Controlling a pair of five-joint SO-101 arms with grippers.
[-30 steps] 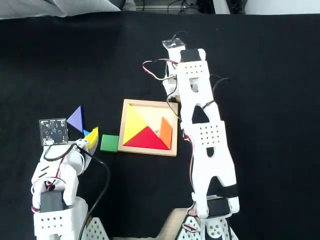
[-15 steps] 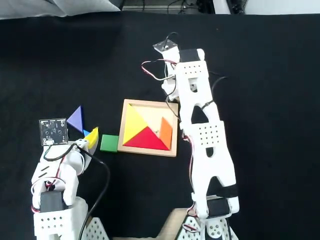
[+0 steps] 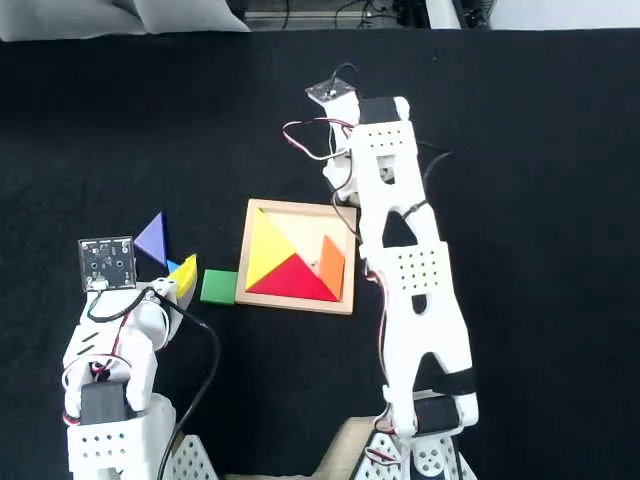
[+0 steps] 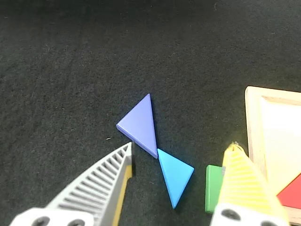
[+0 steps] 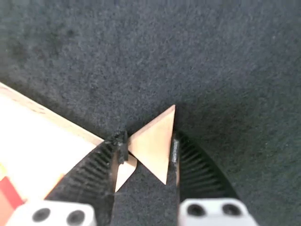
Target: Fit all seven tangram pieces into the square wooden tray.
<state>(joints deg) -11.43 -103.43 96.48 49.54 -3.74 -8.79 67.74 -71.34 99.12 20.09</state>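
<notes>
The square wooden tray [image 3: 298,299] lies mid-table and holds a yellow triangle [image 3: 265,245], a red triangle [image 3: 292,278] and an orange piece [image 3: 332,259]. My right gripper [image 5: 148,141] is shut on a pale tan triangle [image 5: 154,143], just past the tray's corner [image 5: 51,117] over the black cloth. My left gripper [image 4: 181,149] stands open over a blue triangle [image 4: 175,174], with a purple triangle [image 4: 139,125] just beyond it. A green square [image 3: 218,286] lies against the tray's left side, beside the left gripper's yellow finger [image 3: 186,277].
Black cloth covers the table [image 3: 520,200], with wide free room to the right and at the back. The right arm's white links [image 3: 410,280] hang over the tray's right edge. Loose wires [image 3: 310,140] run along its wrist.
The right arm's wrist has turned and shifted a little to the left near the tray's far corner. The left arm and the loose pieces have not moved.
</notes>
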